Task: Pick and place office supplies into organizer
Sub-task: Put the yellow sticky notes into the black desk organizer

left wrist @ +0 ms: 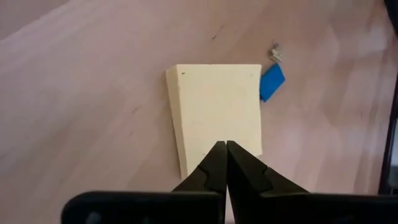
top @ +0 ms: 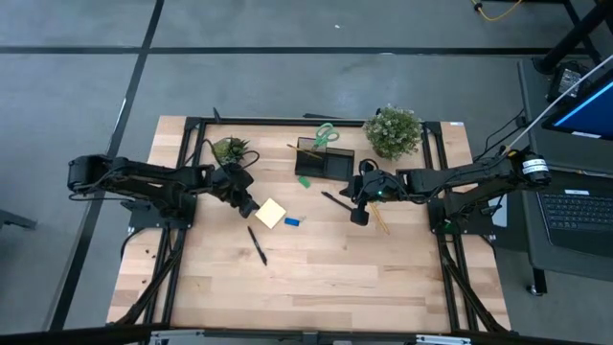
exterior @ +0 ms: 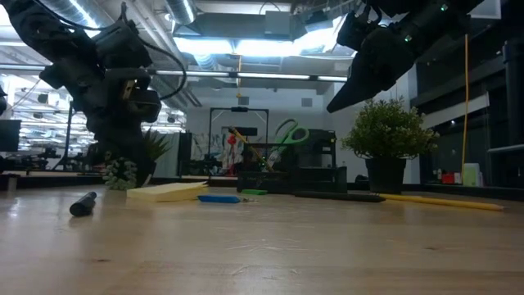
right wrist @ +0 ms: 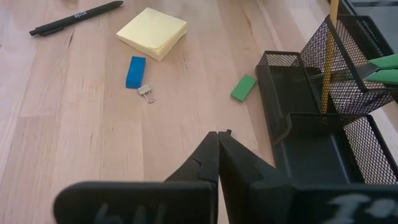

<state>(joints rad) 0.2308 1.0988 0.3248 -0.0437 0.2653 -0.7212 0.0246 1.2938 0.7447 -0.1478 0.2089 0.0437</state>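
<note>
The left gripper [left wrist: 226, 144] hangs with its jaws pressed together and empty, their tips over the near edge of the square yellow sticky-note pad [left wrist: 214, 115], at the centre of the left wrist view. A small blue eraser [left wrist: 272, 81] lies just beside the pad's far corner. The right gripper [right wrist: 217, 134] has its jaws pressed together too, holding nothing, just beside the black wire-mesh organizer [right wrist: 323, 118], which fills the right side of its view. A small green eraser [right wrist: 243, 87] lies near the organizer.
</note>
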